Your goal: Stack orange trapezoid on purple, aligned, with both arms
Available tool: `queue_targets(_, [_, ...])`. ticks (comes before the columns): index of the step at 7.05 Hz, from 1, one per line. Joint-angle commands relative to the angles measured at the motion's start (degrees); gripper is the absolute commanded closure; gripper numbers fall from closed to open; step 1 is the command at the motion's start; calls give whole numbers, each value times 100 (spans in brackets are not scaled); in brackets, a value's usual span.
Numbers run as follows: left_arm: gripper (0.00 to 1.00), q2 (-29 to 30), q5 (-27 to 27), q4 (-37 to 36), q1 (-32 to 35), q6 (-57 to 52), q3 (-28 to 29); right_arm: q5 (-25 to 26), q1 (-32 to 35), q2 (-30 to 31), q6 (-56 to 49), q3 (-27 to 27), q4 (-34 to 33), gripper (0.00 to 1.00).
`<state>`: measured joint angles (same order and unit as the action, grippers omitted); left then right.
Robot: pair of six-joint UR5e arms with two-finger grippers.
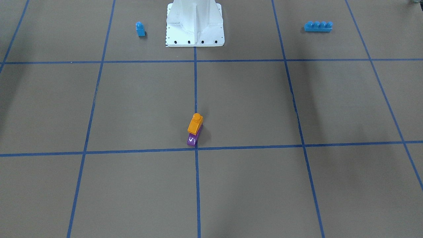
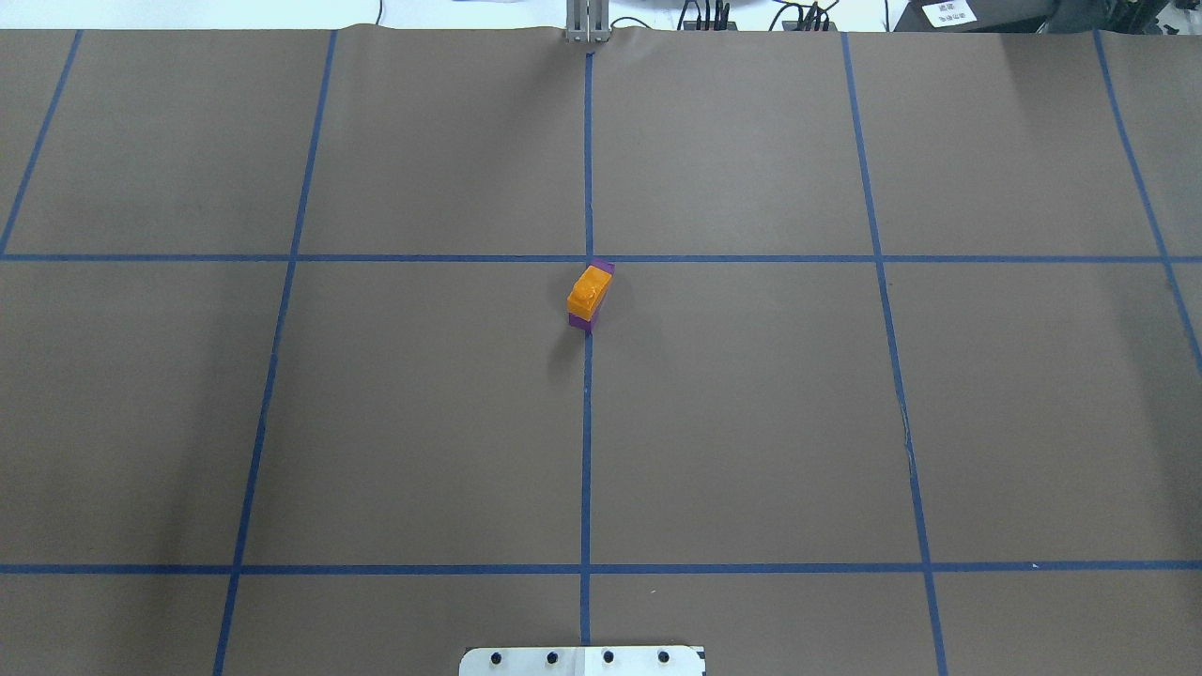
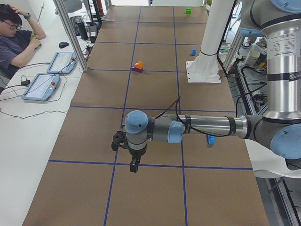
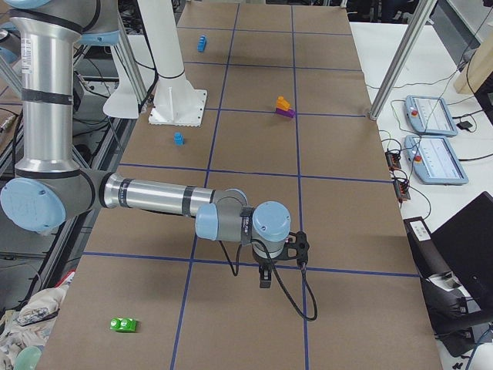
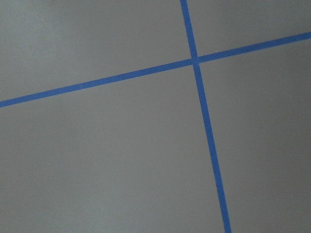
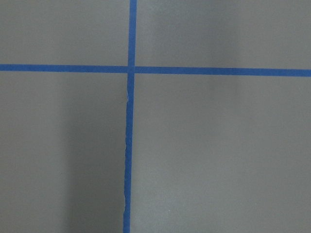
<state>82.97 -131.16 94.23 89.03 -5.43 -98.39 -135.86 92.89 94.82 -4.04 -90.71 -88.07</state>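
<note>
**Front-facing view.** Brown desk (image 1: 132,109) marked into squares by blue tape lines (image 1: 195,82). The orange brick (image 1: 195,123) sits on top of the purple brick (image 1: 192,138), stud up. The pair stands just beside a tape crossing in the middle of the desk. The purple brick's sloped end sticks out below on the side away from the robot. A white robot base (image 1: 195,26) is at the top edge. A small blue brick (image 1: 140,29) stands on one side of it and a long blue brick (image 1: 318,26) on the other, both well apart from the stack.

**Overhead view.** The stack touches the centre tape line. A sliver of purple shows at both ends of the orange brick.

**Left side view.** The left arm (image 3: 207,126) reaches out low over the desk, well apart from the stack. The left jaws point down over bare desk; I cannot tell whether they are clenched or released. A seated person (image 3: 19,37) and two control pads (image 3: 41,87) are at the side bench.

**Right side view.** The right arm (image 4: 154,196) is in a like pose. The right jaws point down; their state cannot be told. A green brick (image 4: 123,324) lies near the desk corner.

**Wrist views.** Each shows only desk and crossing tape.
</note>
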Motion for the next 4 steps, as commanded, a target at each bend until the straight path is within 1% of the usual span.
queue_targets(1, [0,53,-233,43,-61,321,-5,-2,10,1,26,0,0,0])
queue_targets(4, [0,254,-235,-18,-61,332,39,16,10,1,26,27,9,0])
